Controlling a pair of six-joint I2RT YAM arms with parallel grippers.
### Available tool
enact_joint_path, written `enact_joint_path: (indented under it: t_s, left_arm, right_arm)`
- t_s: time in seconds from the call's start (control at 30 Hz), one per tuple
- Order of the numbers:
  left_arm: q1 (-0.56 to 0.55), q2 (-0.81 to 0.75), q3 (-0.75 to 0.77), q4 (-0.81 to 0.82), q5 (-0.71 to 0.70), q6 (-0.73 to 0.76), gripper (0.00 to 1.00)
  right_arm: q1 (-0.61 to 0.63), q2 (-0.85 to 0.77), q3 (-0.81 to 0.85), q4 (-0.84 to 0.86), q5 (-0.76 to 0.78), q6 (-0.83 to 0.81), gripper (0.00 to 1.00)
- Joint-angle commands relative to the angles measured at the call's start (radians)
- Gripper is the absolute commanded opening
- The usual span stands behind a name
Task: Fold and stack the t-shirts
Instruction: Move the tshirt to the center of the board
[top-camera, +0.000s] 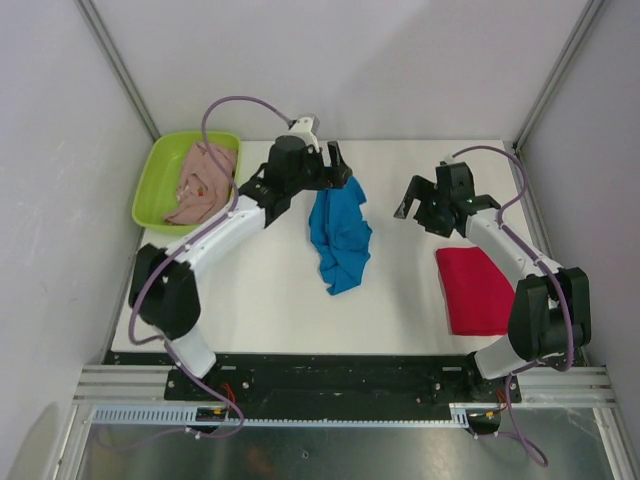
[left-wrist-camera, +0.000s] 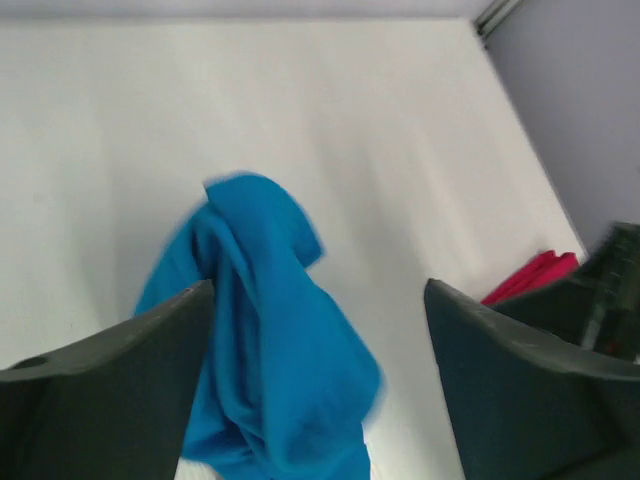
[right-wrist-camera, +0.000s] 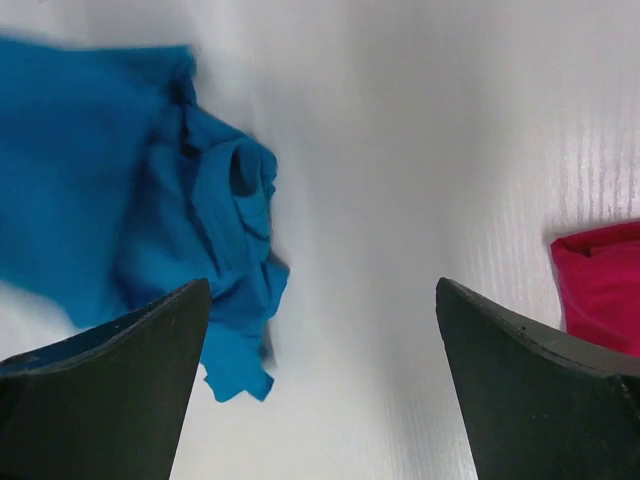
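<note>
From above, we see the bright blue cloth t-shirt (top-camera: 340, 238) lying crumpled mid-table. It is a narrow heap whose long axis runs from the far side toward the arms' bases. The left gripper (top-camera: 338, 168) sits right over its far end, while the right gripper (top-camera: 415, 200) hangs off to the shirt's right, apart from the cloth and with bare table between them. The left arm is therefore plainly the nearer one. The red cloth t-shirt (top-camera: 475, 290) lies as a flat, folded-looking slab near the right arm. The pale pink cloth t-shirt (top-camera: 200, 180) is bunched inside the lime-green plastic tray (top-camera: 150, 195) at the far left. In the left wrist view, the left gripper's (left-wrist-camera: 318, 290) fingers stand wide apart with nothing clasped. The blue shirt (left-wrist-camera: 270, 340) shows below and between them, blurred, with a sliver of red (left-wrist-camera: 530, 275) at the right edge. In the right wrist view, the right gripper's (right-wrist-camera: 320, 288) fingers are spread just as wide and empty. The blue heap (right-wrist-camera: 150, 230) lies off toward its left finger and the red shirt (right-wrist-camera: 600, 285) beyond its right one. We judge that spreading the blue shirt flat comes next — and that calls for each arm to take an edge across that long axis.
</note>
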Motion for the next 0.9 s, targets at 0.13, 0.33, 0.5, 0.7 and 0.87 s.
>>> enact_joint_path:
  t_s: [0.13,0.33,0.5,0.7,0.87]
  left_arm:
    - [0.078,-0.060,-0.028,-0.158,0.028,-0.081,0.99]
    - [0.089,-0.258,-0.317,-0.219,-0.038,-0.140,0.93]
    - [0.088,-0.360,-0.509,-0.225,-0.019,-0.192,0.79]
    - [0.083,-0.414,-0.644,-0.224,0.036,-0.231,0.67]
    - [0.064,-0.439,-0.702,-0.223,0.054,-0.255,0.60]
  right_arm:
    - [0.071,-0.061,-0.015,-0.026,0.073,-0.052,0.99]
    - [0.237,-0.051,-0.044,0.033,0.154,-0.061,0.99]
    - [0.290,-0.006,-0.038,0.188,0.102,-0.050,0.94]
    - [0.382,0.094,0.029,0.268,0.154,-0.090,0.80]
    - [0.435,0.178,0.077,0.268,0.194,-0.119,0.65]
